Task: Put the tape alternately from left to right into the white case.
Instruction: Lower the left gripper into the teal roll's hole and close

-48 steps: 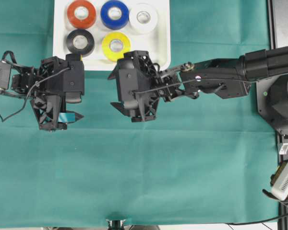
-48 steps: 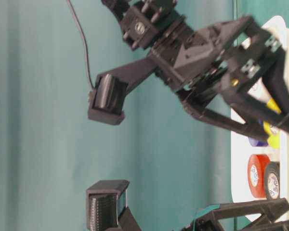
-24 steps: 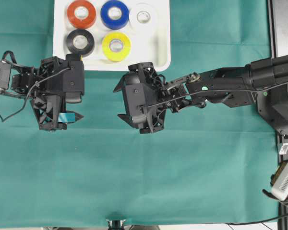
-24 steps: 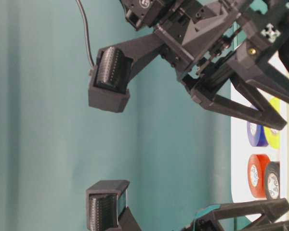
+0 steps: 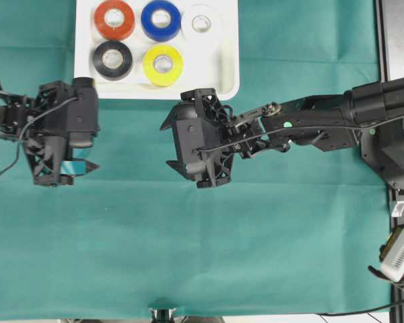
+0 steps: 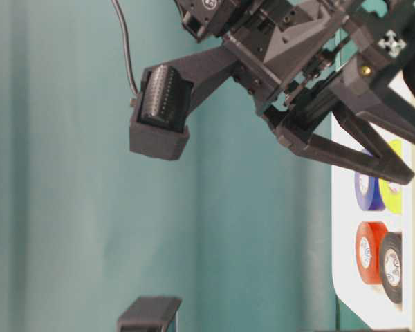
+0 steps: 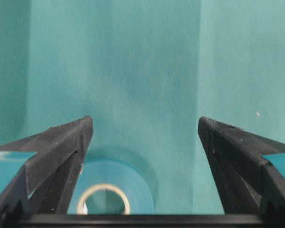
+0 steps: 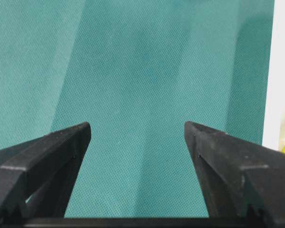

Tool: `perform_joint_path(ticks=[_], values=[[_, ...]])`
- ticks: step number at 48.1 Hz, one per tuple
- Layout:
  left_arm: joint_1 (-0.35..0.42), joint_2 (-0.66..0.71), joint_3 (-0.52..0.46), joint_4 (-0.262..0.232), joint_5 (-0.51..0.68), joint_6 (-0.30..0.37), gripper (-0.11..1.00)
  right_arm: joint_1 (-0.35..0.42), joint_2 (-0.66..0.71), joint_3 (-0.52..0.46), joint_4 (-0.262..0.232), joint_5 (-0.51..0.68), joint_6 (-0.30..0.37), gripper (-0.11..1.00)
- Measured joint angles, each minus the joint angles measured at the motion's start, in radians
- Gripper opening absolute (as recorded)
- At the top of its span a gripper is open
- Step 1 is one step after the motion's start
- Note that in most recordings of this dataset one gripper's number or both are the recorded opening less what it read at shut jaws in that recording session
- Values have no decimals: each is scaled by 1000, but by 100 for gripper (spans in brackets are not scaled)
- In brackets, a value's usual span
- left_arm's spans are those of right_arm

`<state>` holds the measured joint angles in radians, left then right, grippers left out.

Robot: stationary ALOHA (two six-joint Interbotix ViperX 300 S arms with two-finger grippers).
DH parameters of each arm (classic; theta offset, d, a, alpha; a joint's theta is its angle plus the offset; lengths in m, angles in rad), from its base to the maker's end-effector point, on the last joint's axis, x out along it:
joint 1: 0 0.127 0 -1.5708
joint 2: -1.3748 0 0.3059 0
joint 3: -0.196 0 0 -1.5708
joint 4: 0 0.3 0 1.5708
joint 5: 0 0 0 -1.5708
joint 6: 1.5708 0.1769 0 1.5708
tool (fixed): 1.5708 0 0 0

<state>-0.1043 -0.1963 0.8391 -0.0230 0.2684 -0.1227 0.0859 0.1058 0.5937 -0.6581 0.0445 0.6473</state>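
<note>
Five rolls in, teal roll left on counter.
White case [image 5: 223,60] upper centre held five; teal tape [image 7: 111,192] lay under wide-open left tool [image 7: 145,126]. Right tool [image 8: 137,130] wide, empty. Next: lower, grip.

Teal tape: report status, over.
Both hands open, empty. Teal tape flat on the cloth under left hand. Five rolls in white case. Nothing in the way.
</note>
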Motion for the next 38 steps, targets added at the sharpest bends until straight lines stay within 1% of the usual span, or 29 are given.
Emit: perform_joint_path(ticks=[12, 20, 24, 29, 38], values=[[-18, -69, 81, 0, 34, -8, 98, -2, 0, 2, 0, 0, 0, 90], [-20, -92, 127, -2, 43, -48, 98, -2, 0, 0, 0, 0, 0, 90], [-18, -81, 143, -2, 43, -60, 98, 0, 0, 2, 2, 0, -2, 90], [-20, -51, 150, -2, 28, -60, 98, -2, 0, 2, 0, 0, 0, 90], [-20, 28, 150, -2, -43, -60, 98, -2, 0, 2, 0, 0, 0, 90]])
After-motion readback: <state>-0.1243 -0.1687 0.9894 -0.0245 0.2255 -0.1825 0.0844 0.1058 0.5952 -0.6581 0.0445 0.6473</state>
